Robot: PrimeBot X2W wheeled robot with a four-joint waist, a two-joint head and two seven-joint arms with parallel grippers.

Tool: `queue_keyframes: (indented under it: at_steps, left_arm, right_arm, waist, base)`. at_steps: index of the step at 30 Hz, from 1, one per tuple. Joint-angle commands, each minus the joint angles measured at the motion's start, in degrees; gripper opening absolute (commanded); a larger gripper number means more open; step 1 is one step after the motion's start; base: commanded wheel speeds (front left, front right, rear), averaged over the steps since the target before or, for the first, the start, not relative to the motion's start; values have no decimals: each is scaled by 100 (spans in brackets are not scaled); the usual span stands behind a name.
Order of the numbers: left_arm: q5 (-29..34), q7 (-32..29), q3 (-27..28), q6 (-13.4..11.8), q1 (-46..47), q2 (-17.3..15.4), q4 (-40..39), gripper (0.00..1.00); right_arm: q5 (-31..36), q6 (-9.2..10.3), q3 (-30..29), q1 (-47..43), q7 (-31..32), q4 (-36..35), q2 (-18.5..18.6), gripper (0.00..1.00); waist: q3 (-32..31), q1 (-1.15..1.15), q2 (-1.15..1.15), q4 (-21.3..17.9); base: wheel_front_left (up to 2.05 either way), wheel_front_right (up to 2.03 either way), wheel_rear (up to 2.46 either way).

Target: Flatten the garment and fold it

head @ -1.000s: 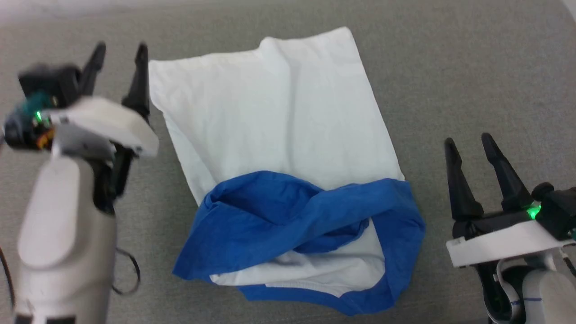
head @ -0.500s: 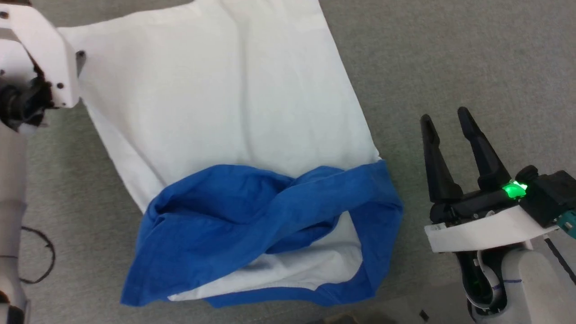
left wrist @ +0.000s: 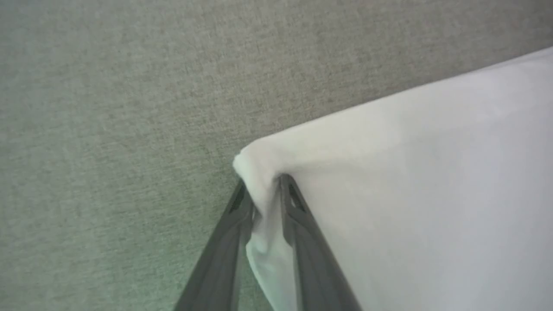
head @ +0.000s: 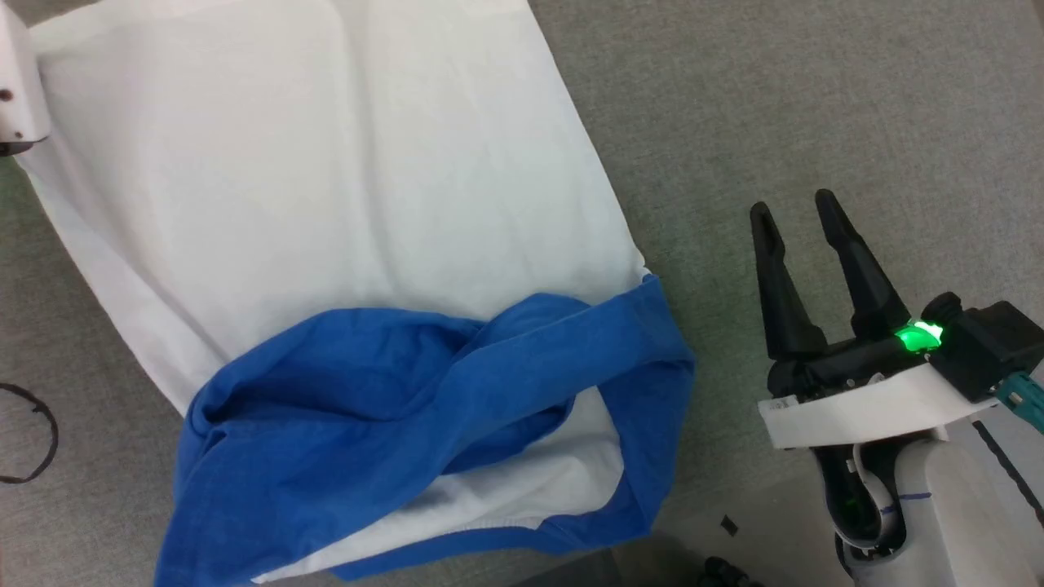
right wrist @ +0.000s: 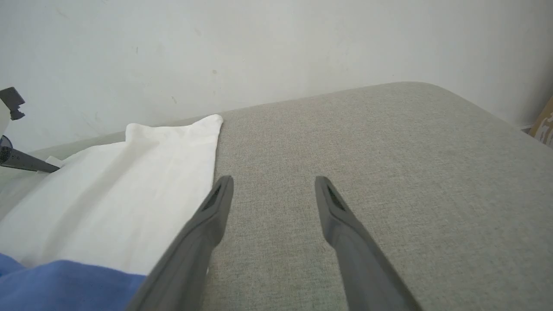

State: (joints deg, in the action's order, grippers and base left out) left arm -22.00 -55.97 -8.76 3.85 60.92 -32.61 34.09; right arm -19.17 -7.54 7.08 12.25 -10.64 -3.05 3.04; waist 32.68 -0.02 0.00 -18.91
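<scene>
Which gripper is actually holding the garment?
The left gripper: it is shut on a white corner of the garment. The right gripper is open, off to the side of the cloth.

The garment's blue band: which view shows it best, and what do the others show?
Head view: nearly all the garment's blue band lies in sight. Right wrist view catches one corner; left wrist view shows white cloth in the left gripper.

garment (head: 326, 204) far edge and blue corner, beyond the head view's frame
</scene>
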Motion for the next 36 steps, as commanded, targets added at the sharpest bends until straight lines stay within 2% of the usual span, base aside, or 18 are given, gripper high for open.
queue_keyframes:
  at_steps: [1,6,10,17,18,23,29,36]
  left_arm:
    - [-57,-97,-167,-55,-610,295,318,0]
    - [15,538,-122,-245,-762,353,160,0]
    - [117,1499,-69,-402,-830,473,-4,0]
    - [136,2658,-103,-411,-696,827,-208,0]
    - [136,2658,-103,-411,-696,827,-208,0]
    - [227,3127,-224,-427,-410,1031,-425,0]
    - [259,3210,-421,-426,-80,1317,-727,0]
    - [207,3226,-617,-420,146,1668,-1014,0]
  right_arm:
    - [-22,5,-25,87,-21,27,-16,100]
    - [-19,5,-64,147,84,99,-16,100]
    - [-158,5,-228,405,273,265,60,100]
    - [-874,5,-273,1758,937,1269,502,100]
    - [-874,5,-273,1758,937,1269,502,100]
    - [-1426,5,76,3145,1641,2370,845,100]
    - [-1919,5,556,4700,2502,3718,1149,100]
    - [-2258,5,1268,5857,3264,4646,1387,100]
  waist:
    - [-16,2,0,9]
    - [-232,2,0,147]
    - [-434,2,0,342]
    - [-457,2,0,792]
    - [-457,2,0,792]
    - [-176,2,0,1119]
    - [287,2,0,1526]
    - [721,2,0,1959]
  base:
    - [0,0,0]
    - [0,0,0]
    - [0,0,0]
    - [0,0,0]
    - [0,0,0]
    - [0,0,0]
    - [0,0,0]
    - [0,0,0]
